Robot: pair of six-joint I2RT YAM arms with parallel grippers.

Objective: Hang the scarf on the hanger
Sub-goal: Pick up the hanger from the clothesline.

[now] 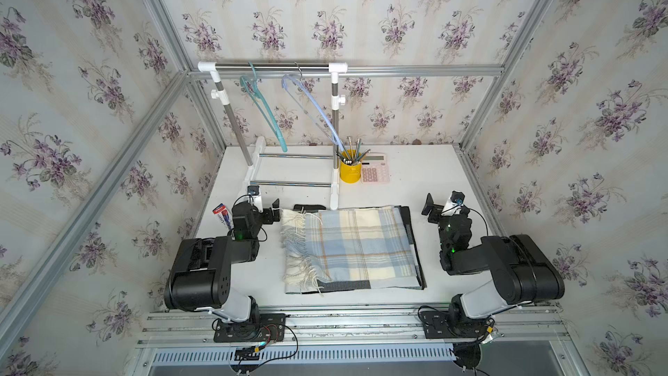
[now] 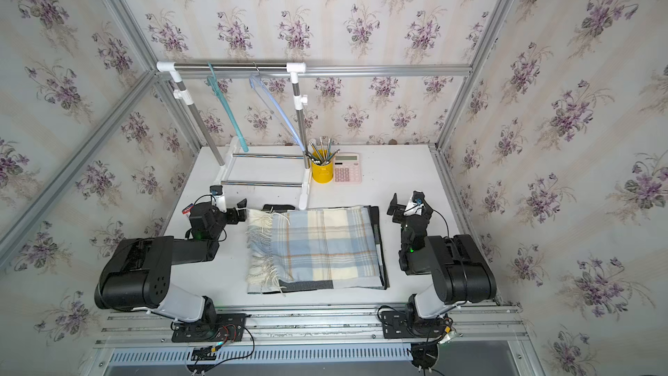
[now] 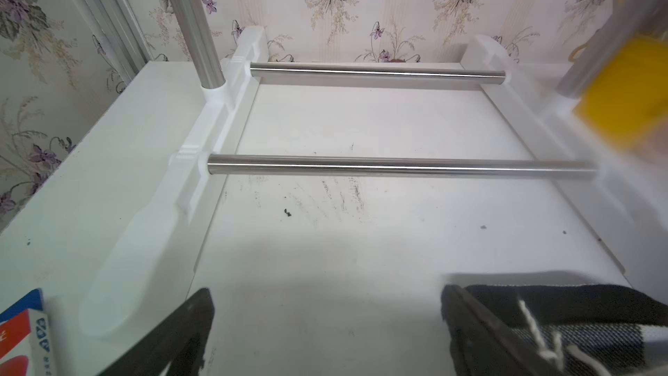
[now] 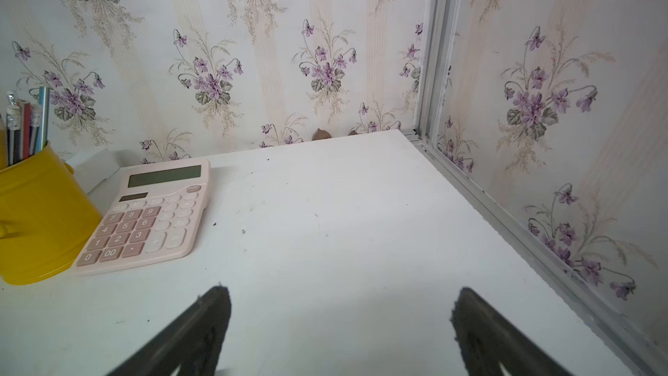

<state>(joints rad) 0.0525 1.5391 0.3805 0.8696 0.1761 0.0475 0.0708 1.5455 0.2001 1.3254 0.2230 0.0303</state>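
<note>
Presently, your left gripper [image 3: 327,294] and right gripper [image 4: 342,291] both stand with jaws wide and empty, the left just beside the fringed edge of the folded plaid scarf [image 1: 354,247], which lies flat on the table [image 1: 415,182] between them, with the teal hanger [image 1: 262,110] and blue hanger [image 1: 314,106] on the rack [image 1: 271,65] behind.

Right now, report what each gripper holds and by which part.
Nothing is held. The left gripper and right gripper both stand open and empty; the plaid scarf lies folded on the table between them.
</note>
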